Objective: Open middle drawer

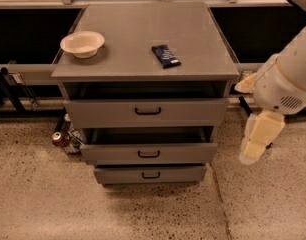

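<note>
The grey cabinet [143, 39] has three flat-fronted drawers, each with a small black bar handle. The middle drawer [193, 153] has the mid-sized front, and its handle [149, 154] sits at its centre. A dark gap shows above its front, which stands forward of the cabinet body. The wider top drawer [193, 111] is above it and the narrowest bottom drawer [183, 174] is below it. My gripper [255, 143] hangs from the white arm [285, 84] to the right of the cabinet, level with the top drawer and apart from it.
A white bowl [82, 43] and a dark snack packet [166, 56] lie on the cabinet top. A drink can [58, 138] and a metal rack stand on the floor at the cabinet's left. Black table legs stand at far left and behind the arm. The floor is speckled.
</note>
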Controlling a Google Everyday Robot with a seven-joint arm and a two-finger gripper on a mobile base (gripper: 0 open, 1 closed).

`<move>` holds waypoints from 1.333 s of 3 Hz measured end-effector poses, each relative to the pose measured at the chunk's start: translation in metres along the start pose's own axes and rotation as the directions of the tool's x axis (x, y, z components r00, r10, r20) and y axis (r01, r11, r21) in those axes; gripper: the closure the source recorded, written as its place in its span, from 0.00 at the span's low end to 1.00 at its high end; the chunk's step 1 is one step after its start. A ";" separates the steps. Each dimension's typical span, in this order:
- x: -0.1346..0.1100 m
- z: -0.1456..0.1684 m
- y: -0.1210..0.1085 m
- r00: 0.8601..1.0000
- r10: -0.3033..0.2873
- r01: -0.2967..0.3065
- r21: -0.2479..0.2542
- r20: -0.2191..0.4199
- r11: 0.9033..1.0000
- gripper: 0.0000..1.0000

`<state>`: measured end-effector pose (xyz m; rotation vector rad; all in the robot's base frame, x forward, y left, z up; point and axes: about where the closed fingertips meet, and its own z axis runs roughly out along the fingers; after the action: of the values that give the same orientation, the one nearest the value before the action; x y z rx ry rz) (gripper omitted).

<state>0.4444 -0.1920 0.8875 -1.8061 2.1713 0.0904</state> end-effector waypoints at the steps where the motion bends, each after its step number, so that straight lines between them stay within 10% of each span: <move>1: 0.002 0.046 0.009 0.999 -0.013 0.015 -0.057 0.039 0.998 0.00; 3: 0.000 0.061 0.014 0.999 -0.034 0.036 -0.074 0.026 0.997 0.00; 4: 0.013 0.123 0.035 0.993 -0.109 0.113 -0.119 0.033 0.986 0.00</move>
<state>0.4329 -0.1675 0.7622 -1.9763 2.0828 0.2235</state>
